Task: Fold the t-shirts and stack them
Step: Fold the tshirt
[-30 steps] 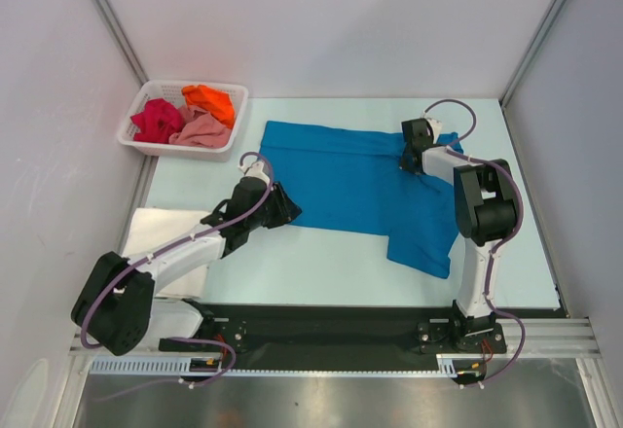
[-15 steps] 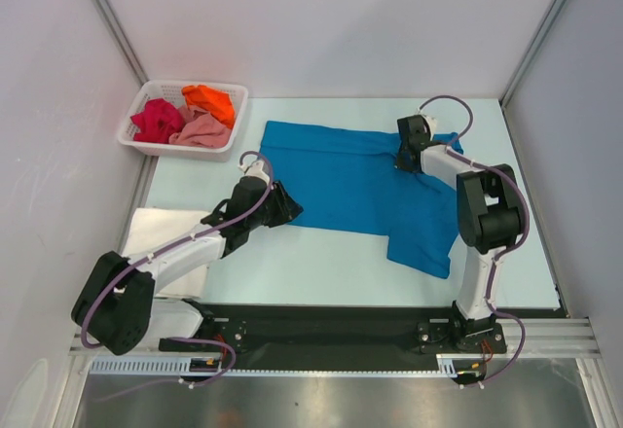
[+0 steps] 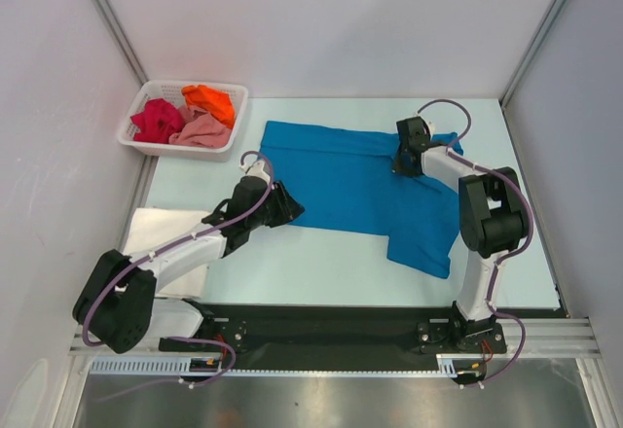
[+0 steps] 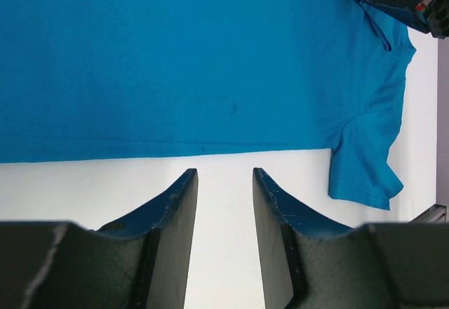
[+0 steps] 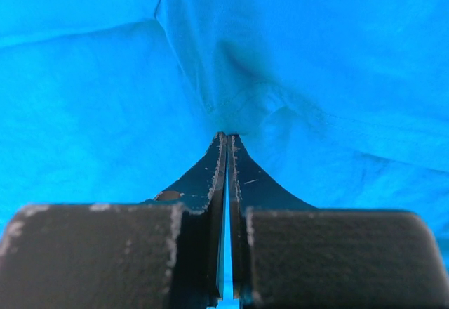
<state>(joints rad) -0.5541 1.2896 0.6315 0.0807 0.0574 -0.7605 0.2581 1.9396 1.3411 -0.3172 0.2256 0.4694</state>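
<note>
At the middle of the pale table [image 3: 321, 263], bright blue soft cloth t-shirt [image 3: 341, 180] spread flat, one sleeve [image 3: 423, 248] sticking out at 5 o'clock, right gripper [image 5: 226, 137] pinching a puckered bit at its 2 o'clock, left gripper [image 4: 224, 174] partly open, empty, at its 8 o'clock.

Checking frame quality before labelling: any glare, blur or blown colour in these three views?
Top external: even, diffuse light, only soft shadows on the table, blue t-shirt sharp, no glare. Left wrist: cloth crisp, left pincer in shade, dark but readable. Right wrist: blue fills the frame and looks oversaturated; right pincer sharp at the tips, soft near the lens.
</note>
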